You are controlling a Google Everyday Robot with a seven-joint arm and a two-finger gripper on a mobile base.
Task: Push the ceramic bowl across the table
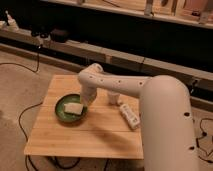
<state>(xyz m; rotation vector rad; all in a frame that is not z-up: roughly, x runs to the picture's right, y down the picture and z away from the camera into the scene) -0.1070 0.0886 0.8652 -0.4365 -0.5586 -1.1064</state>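
Bowl first: the shallow round dark-green ceramic bowl [71, 109] sits on the left part of the low light-wood plank table [90, 135], a bit left of the middle of the picture. A pale block [74, 108] lies inside it.

My white robot arm [120, 87] reaches in from the big white body at the lower right and bends down near the middle of the picture. The gripper [86, 101] hangs at the bowl's right edge, so close that I think it touches the rim, though I cannot be sure. The arm hides its tip, so I cannot tell how it is set or whether it holds anything.

What matters most is this: the bowl lies to the left of the gripper, and most of the table lies on the gripper's right. So I judge that a push from here sends the bowl left, toward the table's left edge, which is near. I would go slowly so the bowl does not slide off.

A small white cup [114, 97] and a white bottle on its side lie to the right, well apart from the bowl.
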